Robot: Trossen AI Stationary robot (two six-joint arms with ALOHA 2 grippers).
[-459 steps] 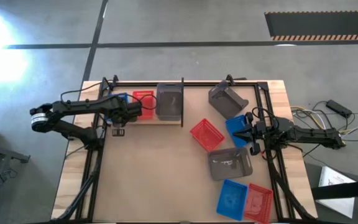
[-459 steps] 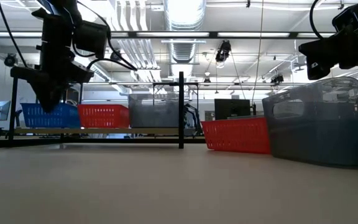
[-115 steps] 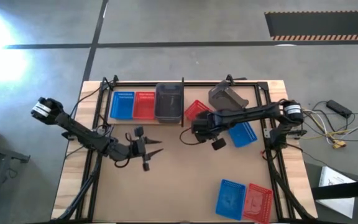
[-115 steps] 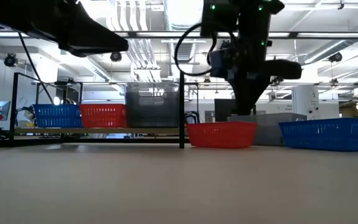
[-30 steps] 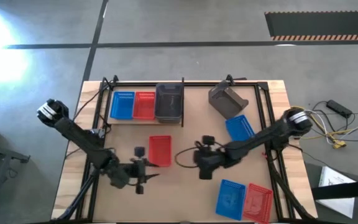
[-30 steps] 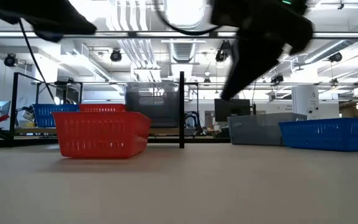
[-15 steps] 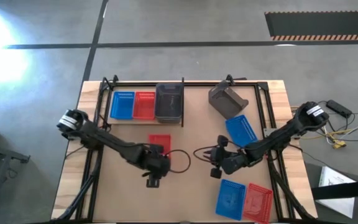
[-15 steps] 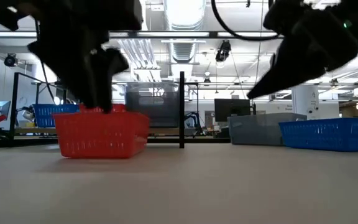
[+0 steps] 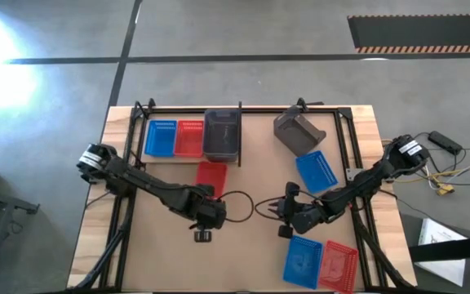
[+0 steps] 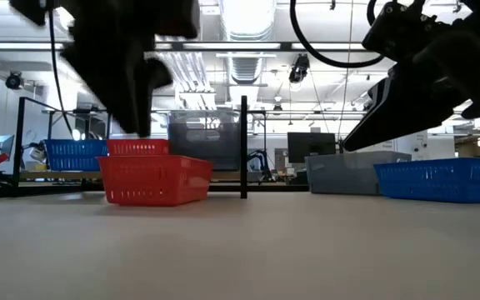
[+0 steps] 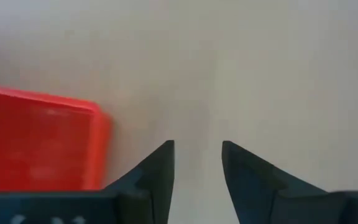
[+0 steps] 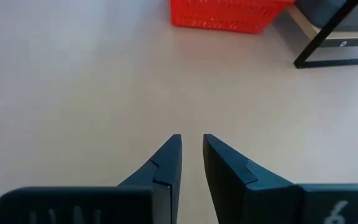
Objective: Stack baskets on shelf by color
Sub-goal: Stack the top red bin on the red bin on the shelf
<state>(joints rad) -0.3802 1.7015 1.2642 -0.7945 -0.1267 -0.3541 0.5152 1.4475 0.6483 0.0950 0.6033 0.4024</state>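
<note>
Red plastic mesh marks the loose basket (image 9: 211, 174) lying on the table (image 9: 243, 253) just in front of the shelf (image 9: 188, 159), where a blue basket (image 9: 161, 137), a red one (image 9: 188, 137) and a grey one (image 9: 222, 135) already sit side by side. Left gripper (image 11: 197, 163) hangs beside the loose basket, fingers a narrow gap apart and holding nothing. Right gripper (image 12: 192, 158) waits mid-table, fingers nearly closed, also empty. Light and thin-walled, the basket will likely slide or flex at a nudge; a pinch over one short rim looks the surest hold for lifting it onto its red match.
</note>
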